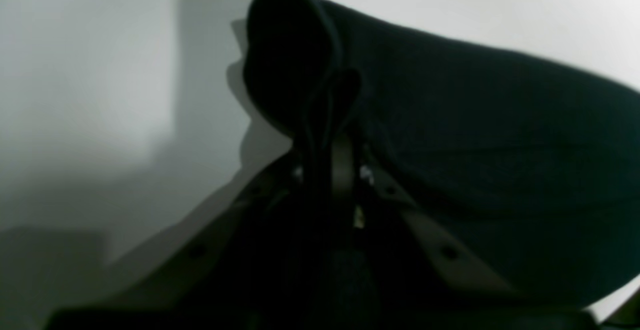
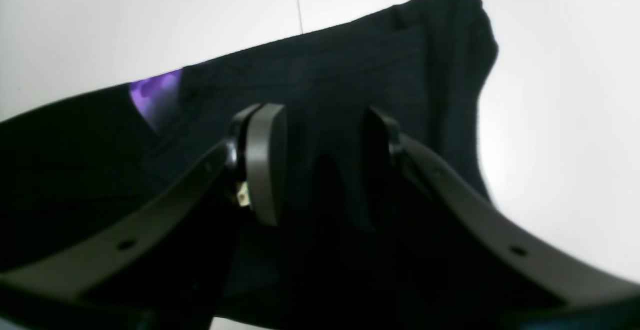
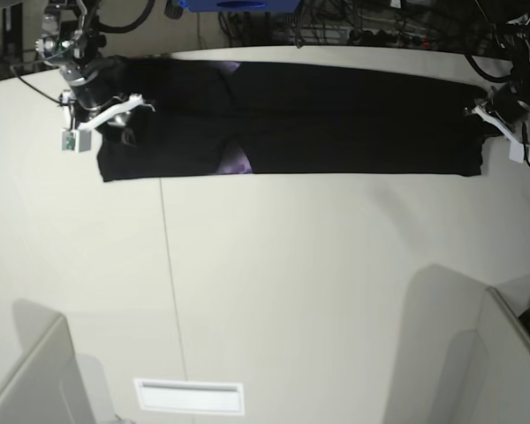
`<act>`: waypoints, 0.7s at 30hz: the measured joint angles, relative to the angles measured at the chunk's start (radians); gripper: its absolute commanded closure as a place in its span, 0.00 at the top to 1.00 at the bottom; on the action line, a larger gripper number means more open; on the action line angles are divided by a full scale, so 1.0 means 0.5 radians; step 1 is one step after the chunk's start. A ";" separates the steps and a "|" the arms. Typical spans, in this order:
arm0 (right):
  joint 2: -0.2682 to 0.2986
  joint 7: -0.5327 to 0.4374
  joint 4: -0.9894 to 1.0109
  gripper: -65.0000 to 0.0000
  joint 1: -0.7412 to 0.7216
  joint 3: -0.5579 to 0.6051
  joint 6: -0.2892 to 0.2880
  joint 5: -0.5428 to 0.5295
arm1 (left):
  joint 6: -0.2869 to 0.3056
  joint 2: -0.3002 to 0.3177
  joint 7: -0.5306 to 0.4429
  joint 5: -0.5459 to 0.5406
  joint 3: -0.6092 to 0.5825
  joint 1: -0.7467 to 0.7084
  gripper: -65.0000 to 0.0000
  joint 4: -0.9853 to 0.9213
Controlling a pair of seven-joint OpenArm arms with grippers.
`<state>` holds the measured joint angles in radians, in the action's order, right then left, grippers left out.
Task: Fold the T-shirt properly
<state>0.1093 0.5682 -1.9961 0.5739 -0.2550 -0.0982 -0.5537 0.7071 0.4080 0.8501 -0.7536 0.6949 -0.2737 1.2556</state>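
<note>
Black T-shirt (image 3: 291,119) lies folded into a long band across the table's (image 3: 291,291) far side. Left gripper (image 1: 332,120) pinches 1 end, lifting it for folding over; right gripper (image 2: 320,165) hovers parted above the other.

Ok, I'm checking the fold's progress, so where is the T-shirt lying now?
In the base view the T-shirt stretches as a long band across the far side of the table, between the right gripper and the left gripper.
</note>
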 measured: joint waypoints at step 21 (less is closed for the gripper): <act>0.000 0.000 0.000 0.36 -0.048 -0.002 0.002 -0.015 | -0.309 -0.642 0.090 0.986 -0.745 -0.245 0.00 1.291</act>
<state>0.1093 0.5682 -1.9961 0.5499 -0.2562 -0.0975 -0.5613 0.5526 0.0868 0.8951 -0.2604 0.3222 -0.3962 1.9011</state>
